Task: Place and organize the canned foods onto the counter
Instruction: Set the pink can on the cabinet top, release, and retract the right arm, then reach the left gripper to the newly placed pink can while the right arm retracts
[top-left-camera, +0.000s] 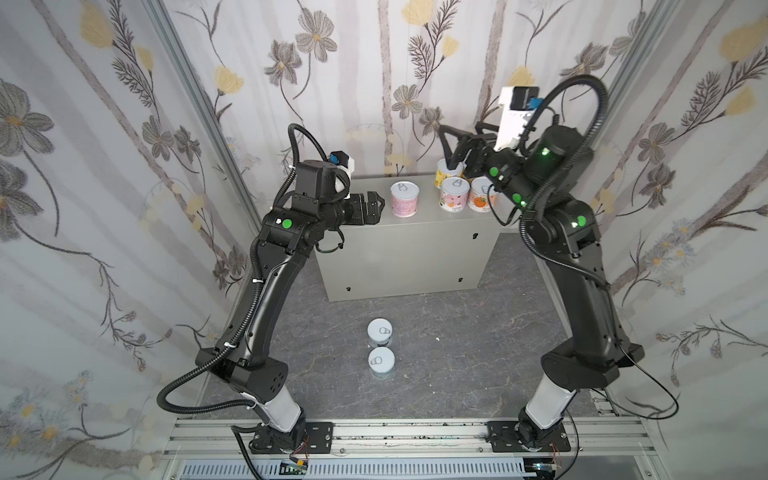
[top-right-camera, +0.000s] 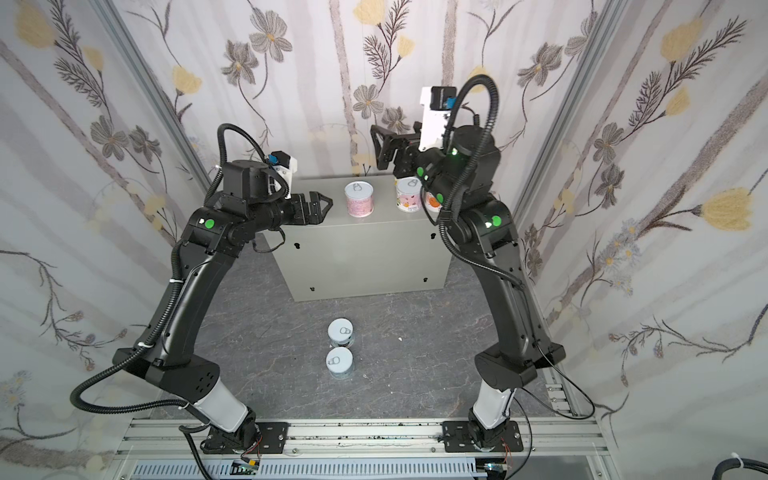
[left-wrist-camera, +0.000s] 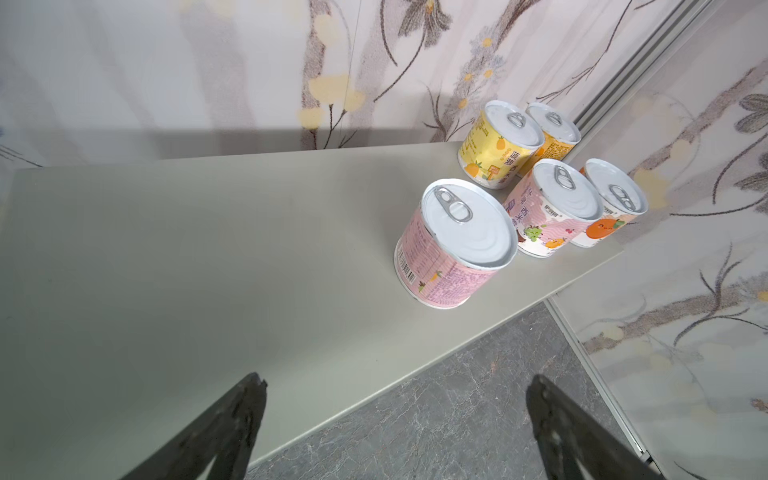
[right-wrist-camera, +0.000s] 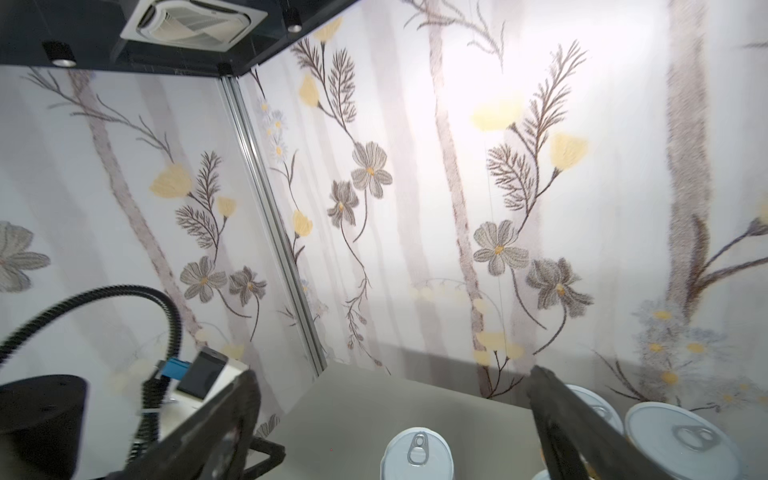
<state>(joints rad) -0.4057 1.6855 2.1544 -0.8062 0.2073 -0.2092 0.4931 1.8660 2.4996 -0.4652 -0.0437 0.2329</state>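
I count five of the seven canned foods upright on the tabletop (top-left-camera: 424, 214). A pink can (top-left-camera: 404, 198) stands alone near the middle, and a tight group of four sits at the right end. The left wrist view shows that group as two rows of two, with the yellow can (left-wrist-camera: 498, 145) in the back row. Two more, the nearer floor can (top-left-camera: 381, 362) and the farther floor can (top-left-camera: 380, 332), stand on the dark marbled floor (top-left-camera: 478, 353) in front of the cabinet, one just behind the other. I judge the job well past halfway: those two are left to lift, and the lone pink can could perhaps be drawn in with the rest.

The right gripper (top-left-camera: 453, 160) hangs over the back of the group, just above the yellow can, fingers spread wide and holding nothing. The left gripper (top-left-camera: 379, 206) sits over the tabletop's left part, just beside the pink can, also spread and empty. Both floor cans lie well below and apart from either gripper.
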